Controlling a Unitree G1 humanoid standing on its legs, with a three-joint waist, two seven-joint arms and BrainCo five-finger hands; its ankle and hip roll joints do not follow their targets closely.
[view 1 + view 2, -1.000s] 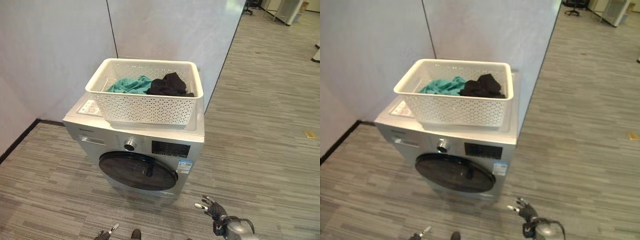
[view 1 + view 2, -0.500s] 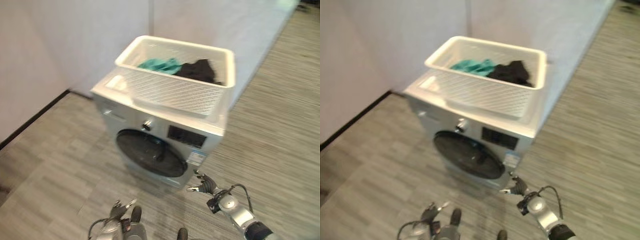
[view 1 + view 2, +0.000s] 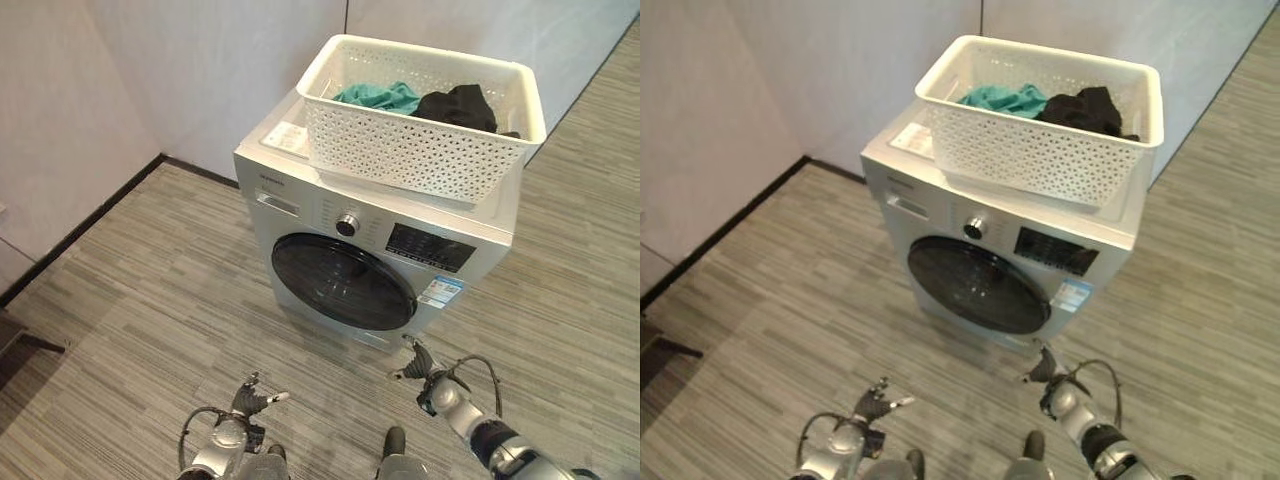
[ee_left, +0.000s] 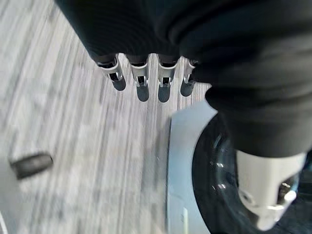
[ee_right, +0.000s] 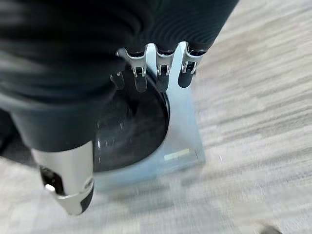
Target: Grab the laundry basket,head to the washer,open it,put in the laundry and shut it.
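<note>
The robot's left hand (image 3: 250, 398) and right hand (image 3: 423, 366) hung low over the grey striped floor (image 3: 140, 300), fingers (image 4: 141, 83) loosely extended and holding nothing, the right one just short of the washer's foot. Directly ahead stood the silver front-loading washer (image 3: 300, 195), its dark round door (image 3: 343, 282) shut, with a control knob (image 3: 347, 224) and a dark display panel (image 3: 430, 247) above the door. On the machine's top sat the white perforated laundry basket (image 3: 410, 150), carrying a teal garment (image 3: 378, 96) toward its left and a black garment (image 3: 455, 105) beside it on the right, the two touching. A white sheet (image 3: 285, 137) lay flat on the washer's top, just beside the basket's left end. Pale walls (image 3: 200, 60) closed the corner behind the machine.
</note>
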